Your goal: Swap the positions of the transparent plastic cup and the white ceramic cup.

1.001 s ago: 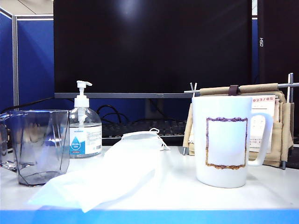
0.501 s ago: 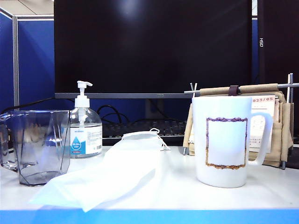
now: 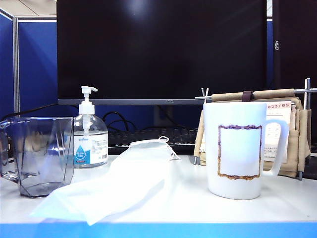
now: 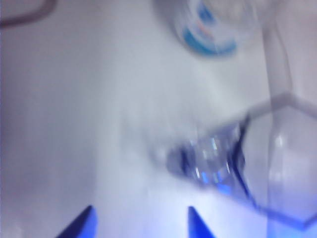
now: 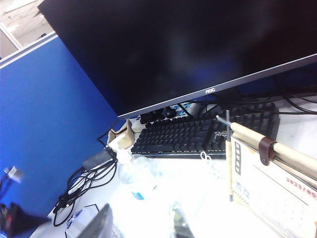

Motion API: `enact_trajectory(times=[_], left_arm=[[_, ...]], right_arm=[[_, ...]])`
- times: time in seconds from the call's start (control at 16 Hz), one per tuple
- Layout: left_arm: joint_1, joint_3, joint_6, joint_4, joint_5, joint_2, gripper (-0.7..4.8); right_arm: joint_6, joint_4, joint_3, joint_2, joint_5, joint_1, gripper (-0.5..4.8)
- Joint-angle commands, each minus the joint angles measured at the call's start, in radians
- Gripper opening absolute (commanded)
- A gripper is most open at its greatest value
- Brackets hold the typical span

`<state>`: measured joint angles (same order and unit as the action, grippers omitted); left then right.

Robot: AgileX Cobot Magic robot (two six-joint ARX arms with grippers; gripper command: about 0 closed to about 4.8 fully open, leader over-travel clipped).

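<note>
My left hand (image 4: 138, 220), fingers apart and empty, hovers near the blurred plastic cup (image 4: 277, 163), so I should probably straddle its wall squarely; my right hand (image 5: 141, 223) waits empty.

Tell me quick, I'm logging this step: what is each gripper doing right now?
Left gripper: open, empty, above the clear plastic cup.
Right gripper: open, holding nothing, raised over the desk.

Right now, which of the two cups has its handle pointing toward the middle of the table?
Neither. The transparent plastic cup has its handle at the far left; the white ceramic cup has its handle on the right.
</note>
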<state>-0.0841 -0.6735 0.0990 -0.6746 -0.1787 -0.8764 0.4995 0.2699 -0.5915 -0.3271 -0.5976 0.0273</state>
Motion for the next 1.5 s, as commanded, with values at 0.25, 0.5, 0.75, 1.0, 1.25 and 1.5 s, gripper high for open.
enact_trajectory(times=[0.25,0.5,0.75,1.0,1.25,1.5], left_arm=[[-0.025,0.074,-0.04,0.02,-0.016,0.001,2.43],[-0.108,0.078,-0.066,0.09,0.039,-0.007,2.43],[-0.162,0.09,-0.066,0.146,0.124,-0.061,2.43],[-0.162,0.094,-0.066,0.226,0.159,-0.176,2.43],[-0.162,0.095,-0.065,0.307,0.156,-0.23,2.42],[-0.162,0.095,-0.066,0.377,0.157,-0.234,2.3]], right_arm=[[-0.03,-0.013,-0.004,0.0,0.024,0.0,1.49],[-0.03,-0.013,-0.004,0.0,0.049,0.0,1.49],[-0.029,-0.012,-0.005,0.0,0.045,-0.001,1.49],[-0.03,-0.011,-0.005,0.0,0.045,0.0,1.49],[-0.061,0.026,-0.004,0.0,0.046,0.0,1.49],[-0.064,0.04,-0.004,0.0,0.046,0.0,1.49]])
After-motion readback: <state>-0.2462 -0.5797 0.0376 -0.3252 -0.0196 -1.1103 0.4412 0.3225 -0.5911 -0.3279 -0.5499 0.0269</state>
